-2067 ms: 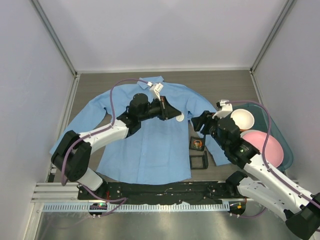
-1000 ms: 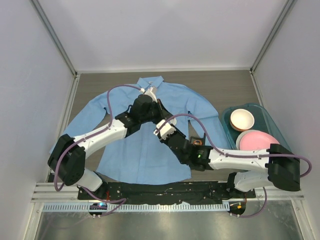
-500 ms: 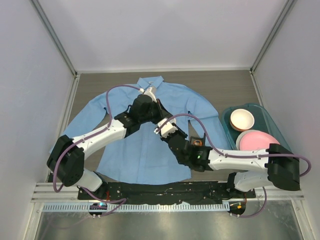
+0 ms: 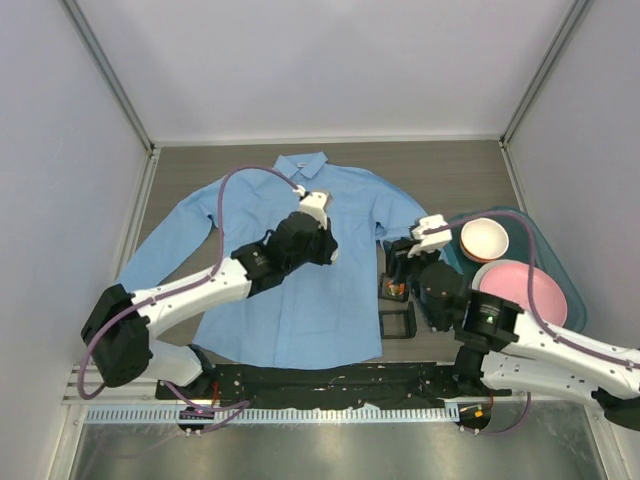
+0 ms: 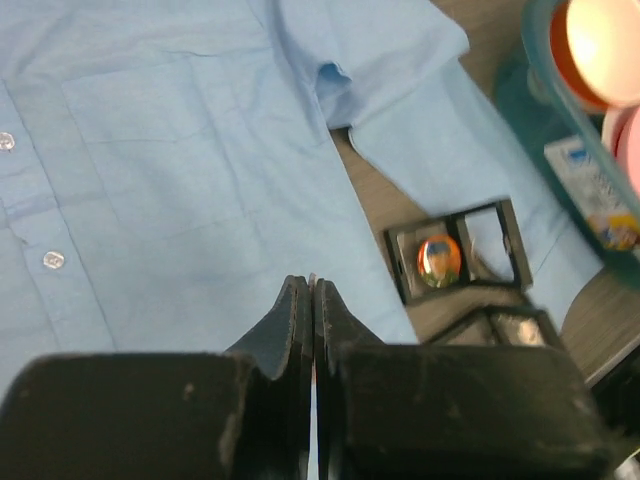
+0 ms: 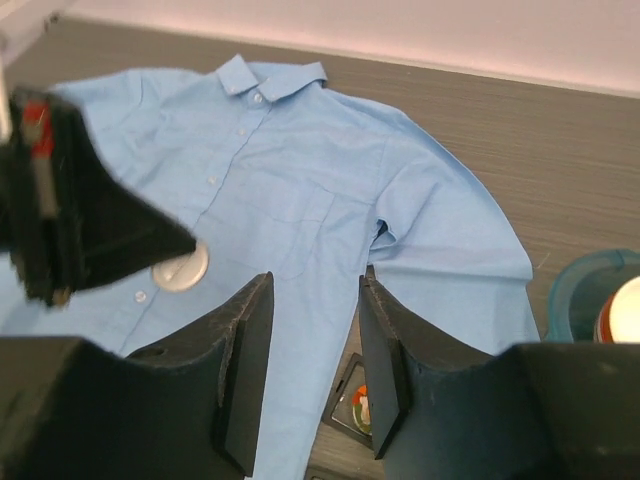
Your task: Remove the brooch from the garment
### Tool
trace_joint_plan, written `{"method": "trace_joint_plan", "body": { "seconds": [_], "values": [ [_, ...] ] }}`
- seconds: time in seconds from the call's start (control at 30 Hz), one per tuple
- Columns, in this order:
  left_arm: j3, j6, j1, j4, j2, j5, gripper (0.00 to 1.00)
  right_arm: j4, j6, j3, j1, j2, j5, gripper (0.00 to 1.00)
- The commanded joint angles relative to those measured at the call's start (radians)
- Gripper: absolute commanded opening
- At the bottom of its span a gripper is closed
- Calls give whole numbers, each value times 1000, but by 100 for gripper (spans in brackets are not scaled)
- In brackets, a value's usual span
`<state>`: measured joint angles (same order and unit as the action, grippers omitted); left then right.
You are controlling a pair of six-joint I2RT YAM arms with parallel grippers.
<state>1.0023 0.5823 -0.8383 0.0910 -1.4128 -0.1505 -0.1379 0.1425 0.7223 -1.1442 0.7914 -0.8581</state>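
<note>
The garment (image 4: 290, 290) is a light blue shirt lying flat, collar at the far side. A round orange brooch (image 4: 396, 289) lies off it in a small black box (image 5: 500, 225), also seen in the left wrist view (image 5: 439, 260) and the right wrist view (image 6: 360, 407). My left gripper (image 4: 330, 254) hovers over the shirt front, jaws shut (image 5: 312, 284) with a thin pale edge between them. In the right wrist view a white disc (image 6: 180, 268) sits at its tip. My right gripper (image 6: 315, 285) stands open above the box, nothing between its fingers.
A second black frame (image 4: 397, 321) lies just nearer than the box. A teal tray (image 4: 520, 218) at the right holds a cream bowl (image 4: 485, 238) and a pink plate (image 4: 525, 290). White walls close in the table on three sides.
My right arm has pulled back from the middle of the shirt to above the black box at the right. The left gripper has shifted slightly nearer, still shut.
</note>
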Motion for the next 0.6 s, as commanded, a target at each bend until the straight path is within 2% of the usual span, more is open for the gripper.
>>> {"method": "trace_joint_plan", "body": {
  "seconds": [0.0,0.13,0.27,0.37,0.57],
  "values": [
    [-92,-300,-154,-71,103,-218,0,-160,146,58,20,-101,-30,45],
    [-204,-464,-278,-290,117,-143,0,-161,128,75,23,-159,-45,45],
    [-290,-652,-361,-451,49,-43,0,-180,121,109,21,-208,-42,45],
    [-298,-723,-423,-560,-49,-34,0,-180,114,105,21,-269,-47,44],
    [-228,-823,-501,-635,-213,-61,0,-207,112,92,21,-362,-62,44]
  ]
}}
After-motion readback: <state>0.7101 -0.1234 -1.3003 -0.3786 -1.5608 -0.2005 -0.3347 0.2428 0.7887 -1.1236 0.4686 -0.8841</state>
